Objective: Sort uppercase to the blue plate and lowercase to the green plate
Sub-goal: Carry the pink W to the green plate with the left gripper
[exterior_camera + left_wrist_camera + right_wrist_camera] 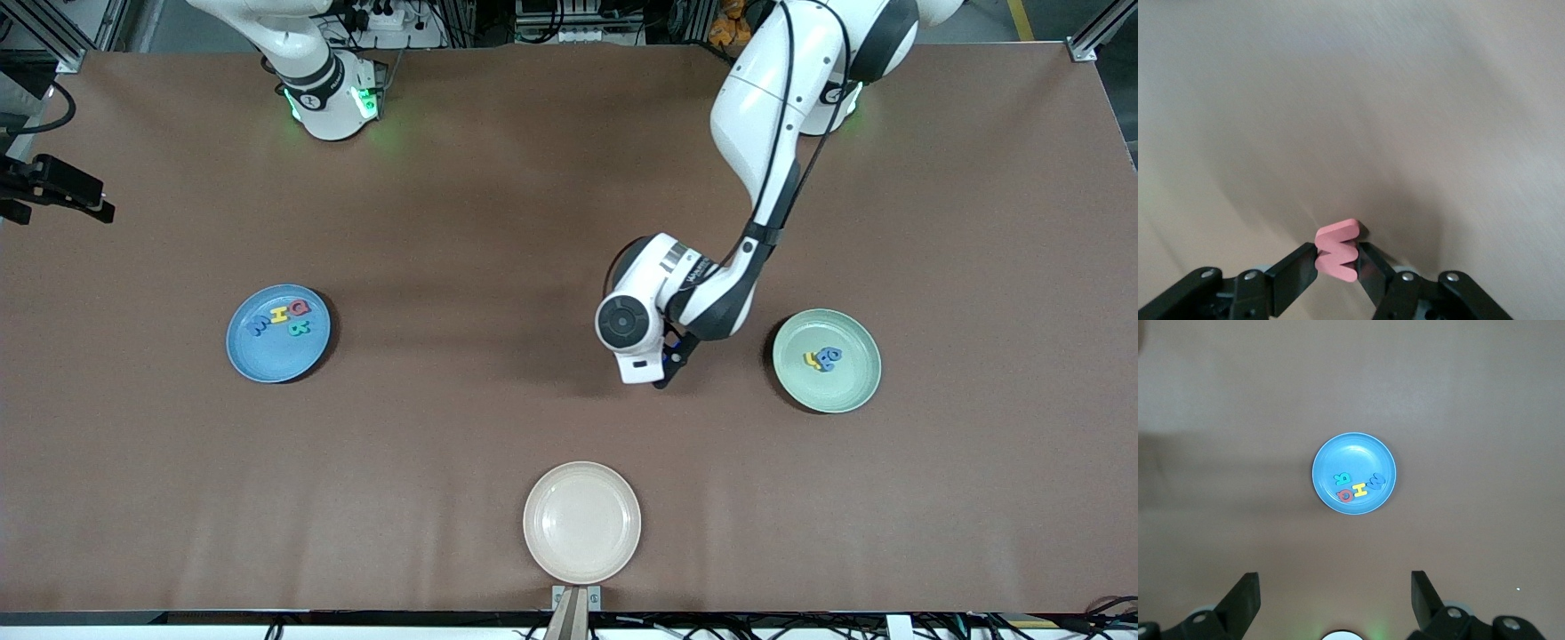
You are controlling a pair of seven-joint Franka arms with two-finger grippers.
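Brown sheet covers the whole worktop (498,178). Items follow in order across the front view, starting at the right arm's end.

1. Right gripper (1336,597): waits high over the worktop, looking straight down on the blue plate. Its jaws stand wide apart and hold nothing.

2. Blue plate (278,333): lies toward the right arm's end. It holds all four capitals, clustered in the part of the plate farther from the front camera: blue M/W (259,323), yellow H (280,314), red Q (301,308) and teal R (300,328). Judged from this, the uppercase half of the sort is complete.

3. Cream plate (581,522): lies nearest the front camera, midway along the worktop. Nothing is in it.

4. Left gripper (1337,261): hangs over bare worktop between the blue and green plates, closer to the green one. Its jaws are narrowed on the pink w (1337,249), pinching the letter on edge by its two sides. The grip suits carrying: the letter cannot tilt or slip flat. Its destination is presumably the green plate.

5. Green plate (827,361): lies toward the left arm's end. It holds the yellow h (812,359) and two small blue letters (829,356), touching in one heap near the middle. The individual blue shapes cannot be read.
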